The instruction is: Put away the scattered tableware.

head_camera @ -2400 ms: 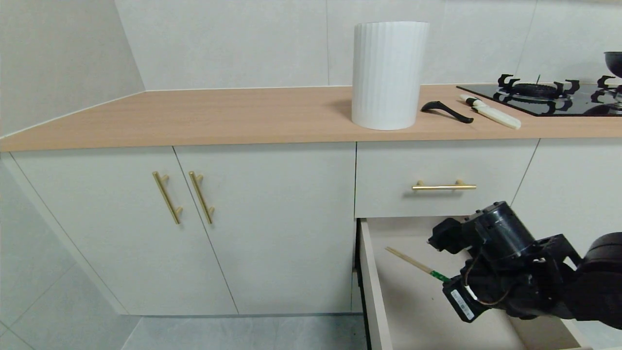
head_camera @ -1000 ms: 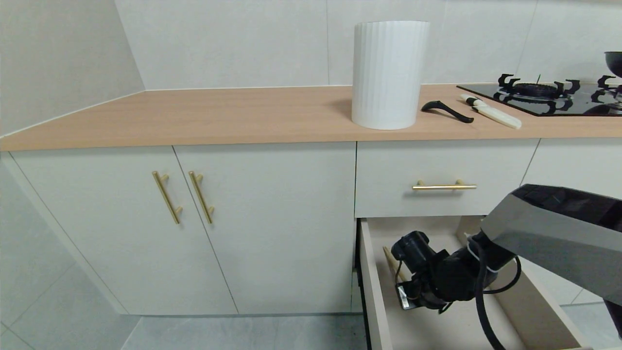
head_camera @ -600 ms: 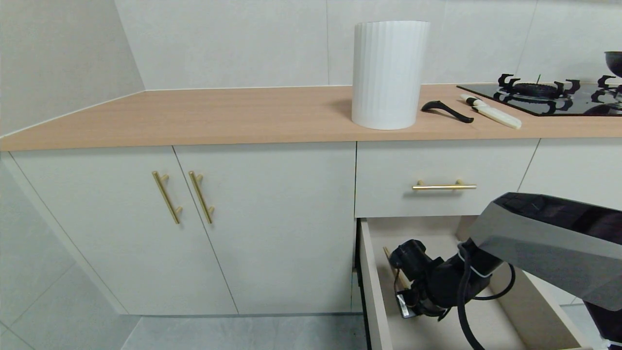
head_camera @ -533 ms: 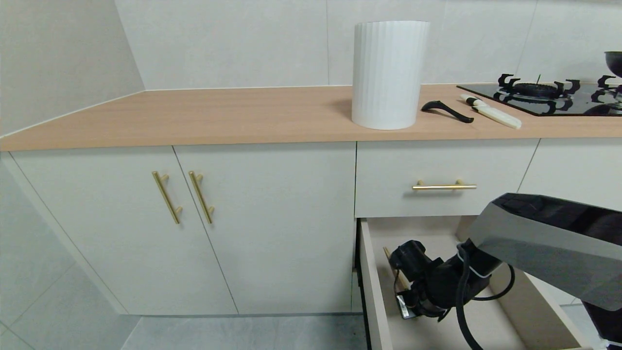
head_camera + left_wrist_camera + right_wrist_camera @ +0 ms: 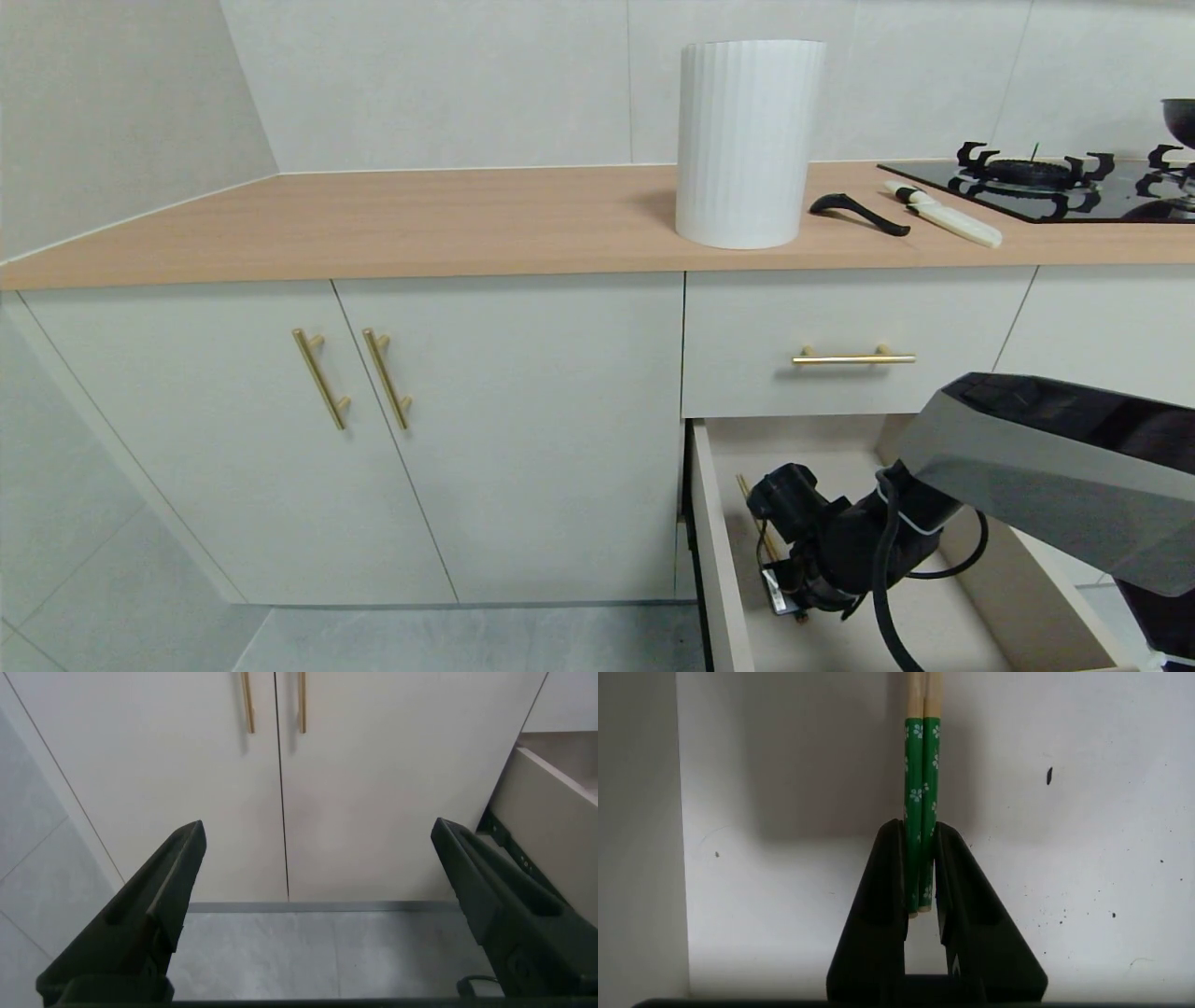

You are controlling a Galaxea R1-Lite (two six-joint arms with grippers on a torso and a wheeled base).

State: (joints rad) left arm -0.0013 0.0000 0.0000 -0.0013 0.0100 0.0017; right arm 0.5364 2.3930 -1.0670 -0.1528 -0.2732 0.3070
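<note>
chopsticks [image 5: 922, 784]: wood, green-painted ends; countertop [image 5: 420, 219]: matt wood-grain; drawer handle [image 5: 853, 357]: brassy metal

chopsticks [image 5: 922, 775] pale wood w/ green ends & small white prints; right pincer [image 5: 921, 838] black.

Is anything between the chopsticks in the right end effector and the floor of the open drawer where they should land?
Nothing visible does. The right end effector is shut on the chopsticks, low inside the open drawer and close to its left wall, with only plain drawer floor under and around them.
</note>
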